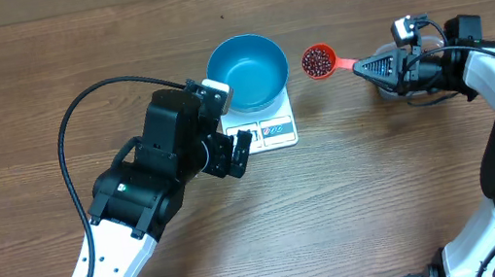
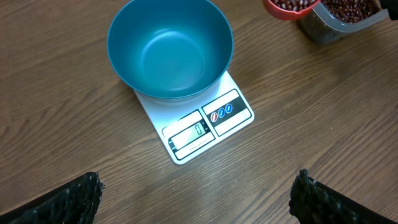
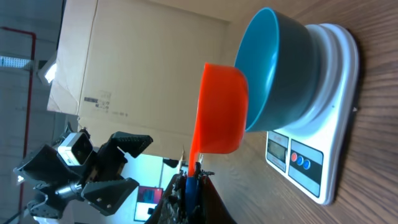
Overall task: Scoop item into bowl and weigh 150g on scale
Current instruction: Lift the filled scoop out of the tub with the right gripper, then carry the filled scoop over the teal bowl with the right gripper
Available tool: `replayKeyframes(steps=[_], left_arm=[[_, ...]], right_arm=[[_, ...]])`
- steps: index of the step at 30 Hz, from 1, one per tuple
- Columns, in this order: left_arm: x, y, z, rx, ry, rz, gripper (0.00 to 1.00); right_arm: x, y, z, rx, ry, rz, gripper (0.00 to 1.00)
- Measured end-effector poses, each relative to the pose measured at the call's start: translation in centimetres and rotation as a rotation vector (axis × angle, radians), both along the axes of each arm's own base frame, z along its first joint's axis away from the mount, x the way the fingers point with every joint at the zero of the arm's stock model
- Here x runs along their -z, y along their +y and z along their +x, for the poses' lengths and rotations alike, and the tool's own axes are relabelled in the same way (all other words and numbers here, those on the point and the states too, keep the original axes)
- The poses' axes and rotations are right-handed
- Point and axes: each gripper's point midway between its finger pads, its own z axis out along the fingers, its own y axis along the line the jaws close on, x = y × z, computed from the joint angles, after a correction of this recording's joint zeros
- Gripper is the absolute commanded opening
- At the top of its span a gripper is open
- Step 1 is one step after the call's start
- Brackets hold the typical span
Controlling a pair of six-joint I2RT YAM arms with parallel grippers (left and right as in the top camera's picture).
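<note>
The blue bowl sits empty on the white scale. In the left wrist view the bowl and scale lie ahead of my open left gripper, whose black fingertips stand far apart over bare wood. My left gripper hovers by the scale's front left corner. My right gripper is shut on the handle of an orange scoop filled with dark red beans, held in the air just right of the bowl. The scoop hangs beside the bowl in the right wrist view.
A clear tub of beans stands on the table at the right, under my right wrist. A black cable loops over the left side of the table. Cardboard sheets stand beyond the table's far edge.
</note>
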Motion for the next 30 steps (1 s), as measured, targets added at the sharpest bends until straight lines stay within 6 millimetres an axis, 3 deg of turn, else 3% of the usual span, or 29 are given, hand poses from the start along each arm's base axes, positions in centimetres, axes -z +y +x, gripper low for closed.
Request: replayKeyframes(steps=[13, 30], left_arm=[[0.0, 0.0, 0.0, 0.0, 0.0, 0.0, 0.99], [0.0, 0.0, 0.0, 0.0, 0.0, 0.0, 0.99]], right_arm=[[0.0, 2.9, 1.7, -0.053, -0.001, -0.04, 0.04], [0.5, 8.9, 3.1, -0.096, -0.037, -0.148, 0.04]])
